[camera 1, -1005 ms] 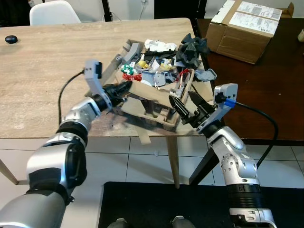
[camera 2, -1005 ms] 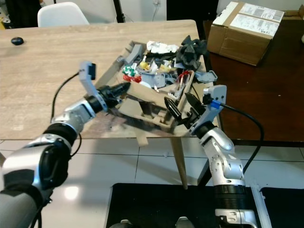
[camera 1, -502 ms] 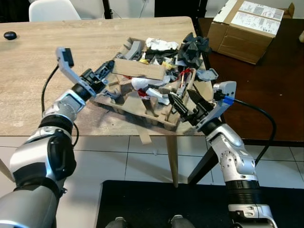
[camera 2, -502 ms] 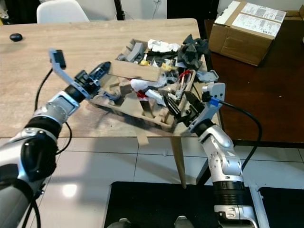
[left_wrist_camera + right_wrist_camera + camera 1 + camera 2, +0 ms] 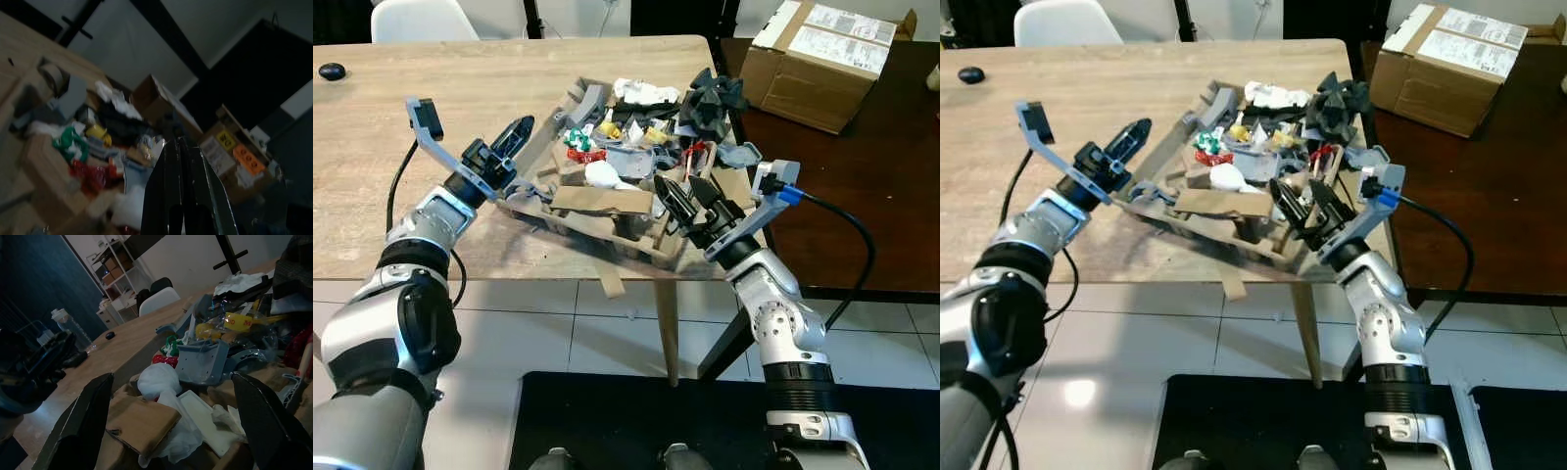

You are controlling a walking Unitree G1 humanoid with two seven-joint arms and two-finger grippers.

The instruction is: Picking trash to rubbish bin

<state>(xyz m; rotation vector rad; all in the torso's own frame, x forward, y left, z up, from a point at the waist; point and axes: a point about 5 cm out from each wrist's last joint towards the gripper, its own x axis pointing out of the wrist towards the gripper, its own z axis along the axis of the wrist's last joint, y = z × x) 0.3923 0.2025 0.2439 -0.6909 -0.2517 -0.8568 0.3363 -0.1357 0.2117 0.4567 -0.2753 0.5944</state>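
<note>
1. The trash pile (image 5: 641, 147) sits in a flattened cardboard tray (image 5: 607, 211) at the worktop's (image 5: 401, 225) front right corner. In it are white wrappers, a red and green scrap, grey plastic pieces and a black crumpled mass toward the far side.
2. A change to note: half a second ago a flat cardboard slab rode high across the pile, at the left tool. That cardboard slab (image 5: 602, 200) now lies low at the tray's front edge, and the red and green scrap (image 5: 579, 145) is uncovered again.
3. The left tool (image 5: 514, 134) has let go and drawn back to the tray's left edge. Its fingers are pressed together on nothing, pointing up across the pile.
4. The right tool (image 5: 690, 204) has stayed at the tray's front right corner. It is spread wide and empty, aimed into the pile, with the slab just beside it.
5. Your read: nothing is gripped, so no trash is on its way to a bin. The tray rests on the worktop, near its front edge.
</note>
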